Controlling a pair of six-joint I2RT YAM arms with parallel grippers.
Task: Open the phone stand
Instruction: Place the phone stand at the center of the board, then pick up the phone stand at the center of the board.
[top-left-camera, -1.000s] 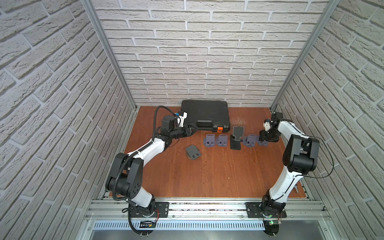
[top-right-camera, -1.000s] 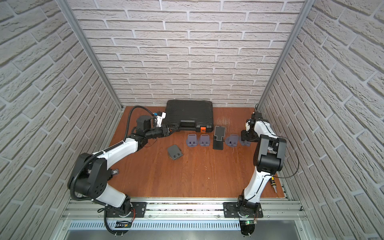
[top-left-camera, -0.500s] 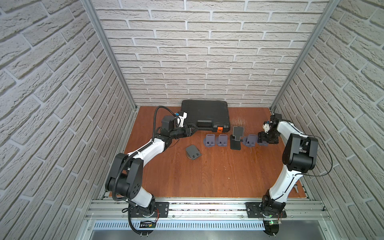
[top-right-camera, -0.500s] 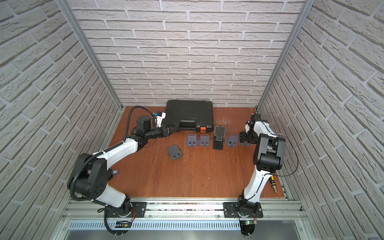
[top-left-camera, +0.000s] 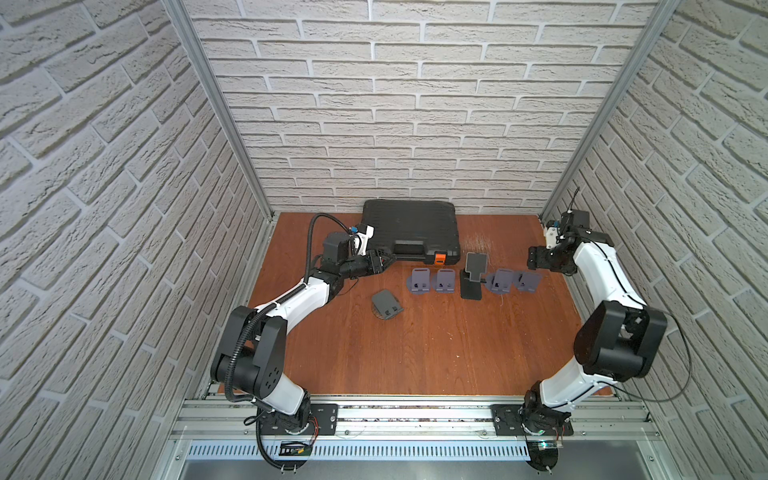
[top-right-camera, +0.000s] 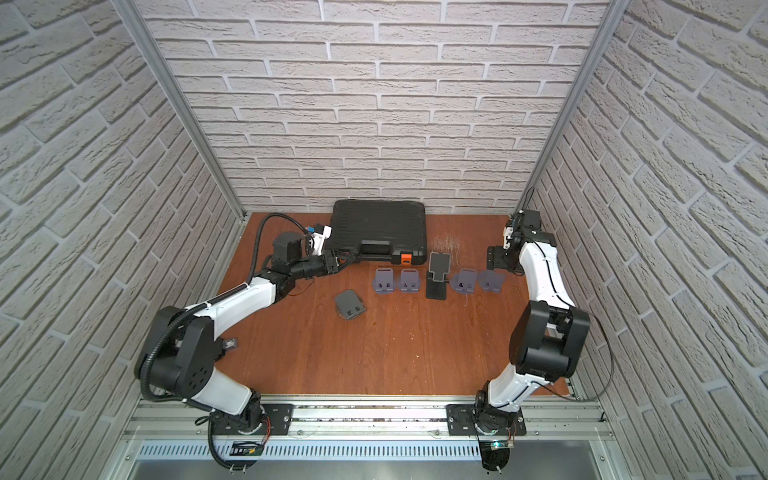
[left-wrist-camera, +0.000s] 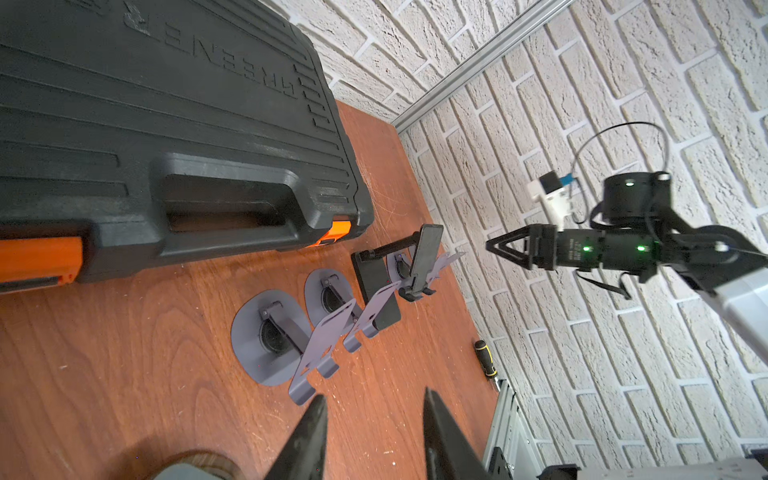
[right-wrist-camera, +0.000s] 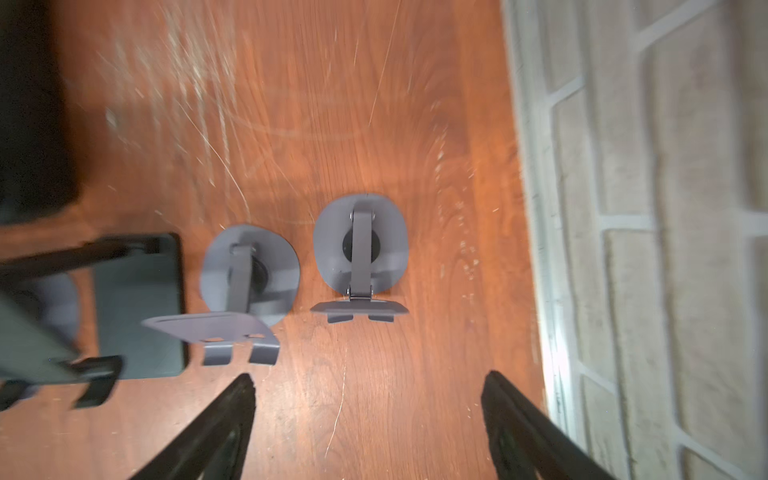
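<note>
Four grey phone stands (top-left-camera: 419, 281) sit unfolded in a row on the table (top-left-camera: 415, 353), toward 12 o'clock from its middle. A taller black stand (top-left-camera: 473, 278) is between the second and third, and the rightmost stand (top-left-camera: 527, 280) is at the 3 o'clock end. One more, the folded stand (top-left-camera: 386, 305), lies flat and apart from the row, at about 8 o'clock of its 9 o'clock end.

The right claw (top-left-camera: 532, 258) hangs at 1 o'clock of the rightmost stand, near but not touching. In the right wrist view its fingers (right-wrist-camera: 228, 419) are spread wide over bare wood, and that stand's plate is tipped up on its arm. The left claw (top-left-camera: 386, 261) hovers beside the tool case (top-left-camera: 411, 224), at 12 o'clock of the folded stand. Its jaws are parted and pinch nothing in the left wrist view.

Judging by this, work on the rightmost stand looks finished and the folded stand is the one yet to open. The next move likely calls for one claw to pin its base while the other catches the plate's edge and lifts it on the hinge. So thin and flat a piece could slide rather than open
</note>
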